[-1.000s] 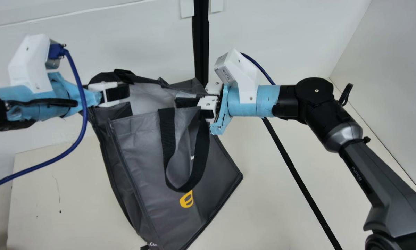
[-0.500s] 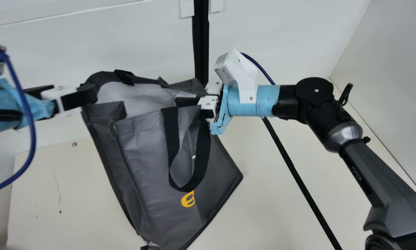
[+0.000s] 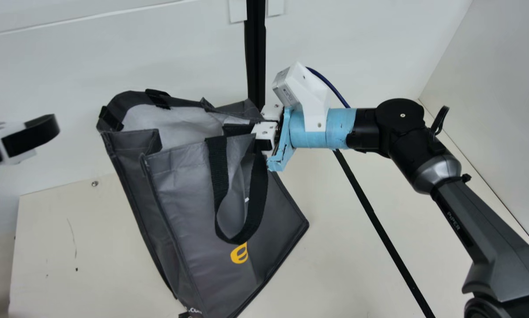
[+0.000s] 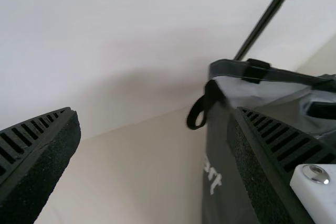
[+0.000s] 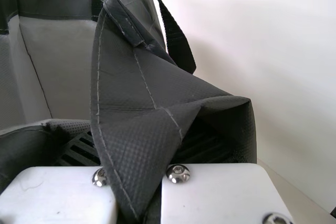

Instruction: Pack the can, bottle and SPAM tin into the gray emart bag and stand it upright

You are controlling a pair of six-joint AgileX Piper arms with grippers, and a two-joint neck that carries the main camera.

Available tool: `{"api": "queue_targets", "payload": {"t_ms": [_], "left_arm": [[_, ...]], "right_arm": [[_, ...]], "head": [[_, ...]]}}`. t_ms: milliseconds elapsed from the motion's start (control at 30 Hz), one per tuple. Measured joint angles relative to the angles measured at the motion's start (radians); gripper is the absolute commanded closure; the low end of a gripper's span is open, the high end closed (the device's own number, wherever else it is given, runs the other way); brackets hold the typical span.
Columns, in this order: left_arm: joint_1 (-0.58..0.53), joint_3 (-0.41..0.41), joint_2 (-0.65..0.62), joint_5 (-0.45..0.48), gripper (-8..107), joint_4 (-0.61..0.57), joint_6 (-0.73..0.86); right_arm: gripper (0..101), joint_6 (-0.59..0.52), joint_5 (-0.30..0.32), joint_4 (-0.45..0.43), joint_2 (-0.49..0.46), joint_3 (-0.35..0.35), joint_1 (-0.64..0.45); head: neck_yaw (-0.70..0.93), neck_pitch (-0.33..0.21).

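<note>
The right claw gripped the bag; the left claw was open. Probably floppy, it needed holding by the rim.

The bag gapes; right hand blocks one side, depth hard to judge.

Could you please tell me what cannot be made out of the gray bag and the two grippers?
Inside bottom of the bag: main view, hidden by the front panel.
Bag's lowest corner: main view, cut off by the bottom edge.
Right gripper's fingertips: right wrist view, covered by folded cloth.
Rear of left gripper: main view, cut off by the left edge.
</note>
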Motion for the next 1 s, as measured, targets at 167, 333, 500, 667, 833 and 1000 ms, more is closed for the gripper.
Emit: {"api": "queue_targets", "payload": {"t_ms": [167, 333, 500, 667, 833, 1000], "left_arm": [[0.032, 0.033, -0.029, -0.015, 9, 0.079, -0.031], [0.039, 0.066, -0.053, -0.032, 9, 0.190, -0.085], [0.035, 0.101, -0.086, -0.049, 9, 0.325, -0.151], [0.018, 0.153, -0.135, -0.074, 9, 0.467, -0.219], [0.002, 0.216, -0.195, -0.089, 9, 0.599, -0.280], [-0.014, 0.277, -0.256, -0.070, 9, 0.715, -0.335]], "right_arm": [[101, 0.000, 0.000, 0.000, 0.000, 0.000, 0.000], [101, 0.000, 0.000, -0.001, 0.000, 0.000, 0.000], [101, 0.000, 0.000, -0.001, 0.000, 0.000, 0.000], [101, 0.000, 0.000, -0.001, 0.000, 0.000, 0.000], [101, 0.000, 0.000, -0.001, 0.000, 0.000, 0.000], [101, 0.000, 0.000, -0.001, 0.000, 0.000, 0.000]], "head": [[0.000, 0.000], [0.000, 0.000], [0.000, 0.000], [0.000, 0.000], [0.000, 0.000], [0.002, 0.000]]}}
